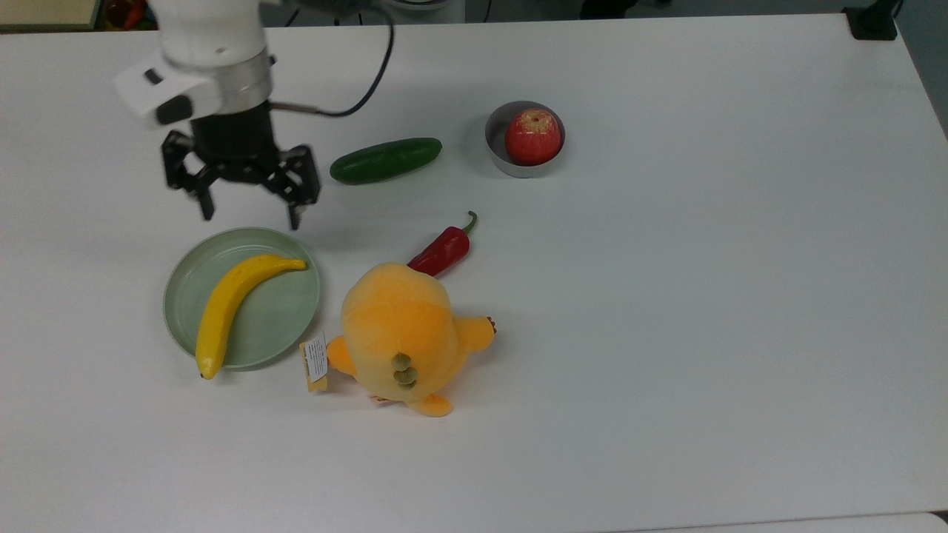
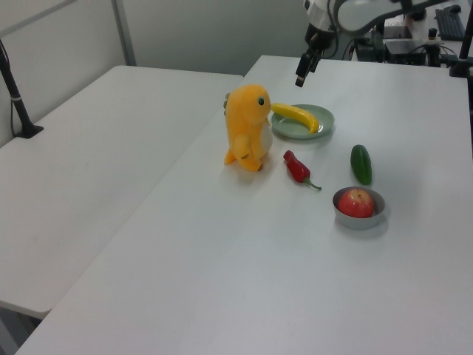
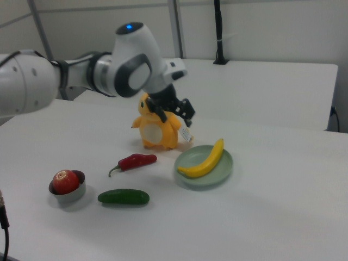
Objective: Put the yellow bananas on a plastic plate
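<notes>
Yellow against pale mint, the banana [image 1: 229,303] is seen lying across the plastic plate [image 1: 285,322], its stem end well inside and its dark-tipped end jutting past the rim at the top view's lower left. The pincer [image 1: 246,211] is held above the surface beyond the plate's far edge in the top view, with its fingers spread apart and nothing between them.

The overhang is judged the main risk: should the plate be nudged or the rim knocked by a low pass of the arm, the banana could be tipped off. The plush toy [image 1: 404,333] stands just beside the plate and the cucumber [image 1: 385,160] lies near the pincer, so either could be clipped by a careless sweep.

The surface [image 1: 703,296] is a plain white table; a red chilli pepper [image 1: 443,250] and an apple [image 1: 532,136] in a small metal bowl [image 1: 498,126] are also carried on it. A second white table [image 2: 96,140] and pale wall panels are seen in the left view
</notes>
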Robot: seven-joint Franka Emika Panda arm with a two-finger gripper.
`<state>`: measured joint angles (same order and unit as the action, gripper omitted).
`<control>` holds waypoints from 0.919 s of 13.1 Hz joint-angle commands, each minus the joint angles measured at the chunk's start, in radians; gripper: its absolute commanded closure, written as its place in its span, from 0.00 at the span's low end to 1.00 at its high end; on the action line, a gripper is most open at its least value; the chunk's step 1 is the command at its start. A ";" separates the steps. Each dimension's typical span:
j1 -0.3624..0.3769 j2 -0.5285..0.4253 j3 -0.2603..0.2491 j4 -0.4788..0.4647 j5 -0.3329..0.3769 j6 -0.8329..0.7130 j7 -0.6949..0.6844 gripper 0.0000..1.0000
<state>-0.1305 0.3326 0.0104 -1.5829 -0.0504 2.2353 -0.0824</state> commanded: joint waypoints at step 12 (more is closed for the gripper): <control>0.319 -0.422 -0.119 -0.216 -0.014 -0.503 0.092 0.00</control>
<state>0.1650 -0.0585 -0.0667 -1.7586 -0.0652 1.7506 -0.0105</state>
